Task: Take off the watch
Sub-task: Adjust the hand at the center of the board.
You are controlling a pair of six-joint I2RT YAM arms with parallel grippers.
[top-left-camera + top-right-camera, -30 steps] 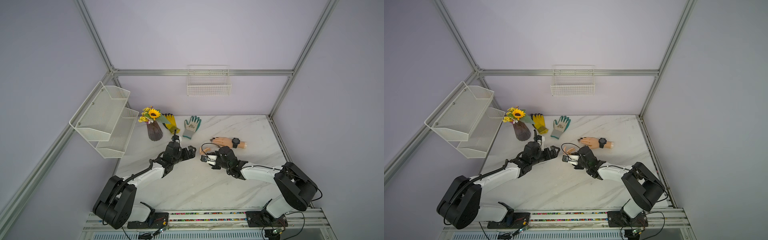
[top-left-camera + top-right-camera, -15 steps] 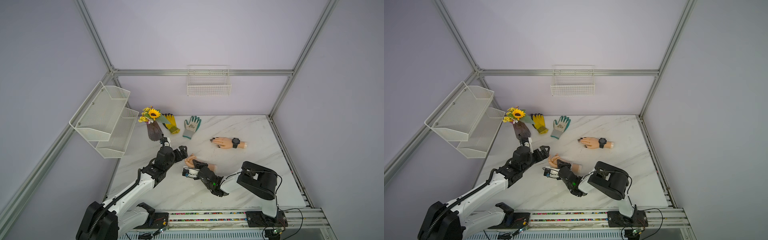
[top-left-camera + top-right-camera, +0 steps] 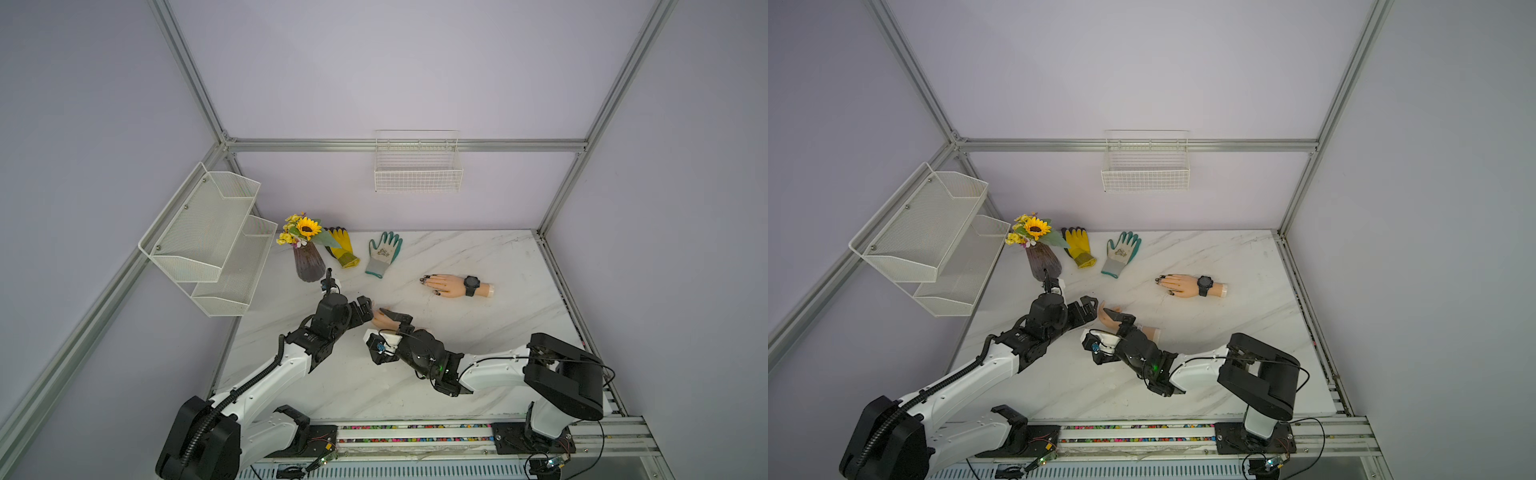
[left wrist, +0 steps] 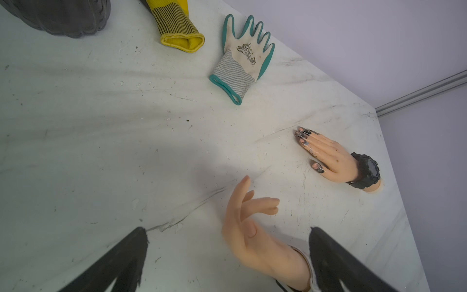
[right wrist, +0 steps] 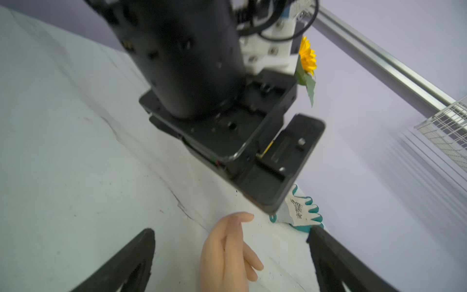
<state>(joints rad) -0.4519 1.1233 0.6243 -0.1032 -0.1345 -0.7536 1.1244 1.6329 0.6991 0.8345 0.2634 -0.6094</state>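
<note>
Now I count two flesh-toned plastic mannequin hands (image 3: 444, 286), one black wristwatch (image 3: 471, 285) mid-frame; left gripper (image 4: 227, 231), right gripper (image 5: 230, 230) spread wide, empty.

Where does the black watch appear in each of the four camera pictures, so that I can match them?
In a top view: the watch sits right of centre, on the wrist of a mannequin hand.
In a top view: the watch sits just right of centre, on the same wrist.
Left wrist view: the watch shows on that same wrist.
Right wrist view: not in it.
Shared landmark: the green glove.
</note>
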